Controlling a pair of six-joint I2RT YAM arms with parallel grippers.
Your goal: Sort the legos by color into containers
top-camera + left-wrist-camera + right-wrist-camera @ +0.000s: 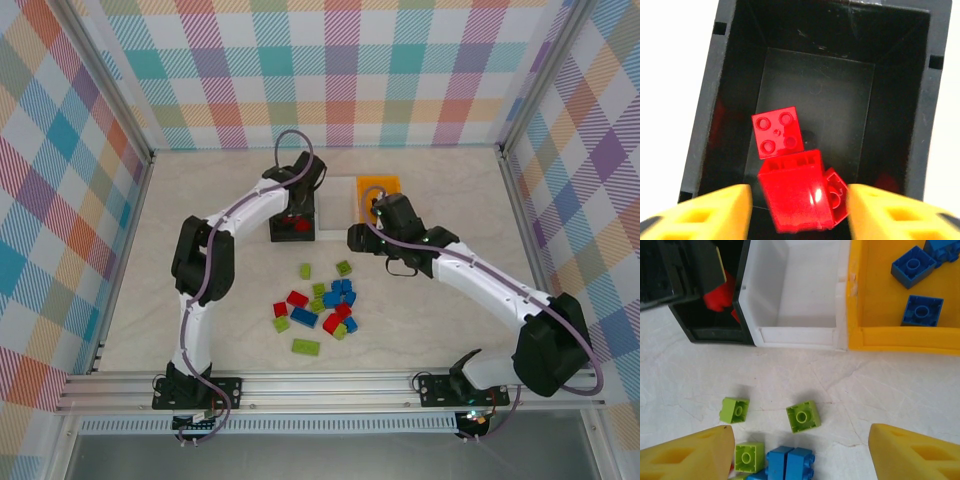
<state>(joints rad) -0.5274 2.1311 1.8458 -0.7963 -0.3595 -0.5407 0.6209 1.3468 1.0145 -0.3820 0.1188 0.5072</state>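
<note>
The three bins stand in a row toward the far edge of the surface, about midway along it: the black bin on the left, the white bin in the middle, the orange bin on the right; the left fingers hang over the black bin, spread apart, with a blurred red brick between them and clear of the left one; whether it touches the right one I cannot tell; below it a square red brick lies studs up on the bin floor; the right fingers are spread with nothing between them, above the surface just in front of the bins; three blue bricks lie in the orange bin; the loose bricks, red, blue and green mixed, sit in a cluster near the middle of the surface; two green bricks lie apart from it on the bins' side, and a long green brick lies nearest the near edge
</note>
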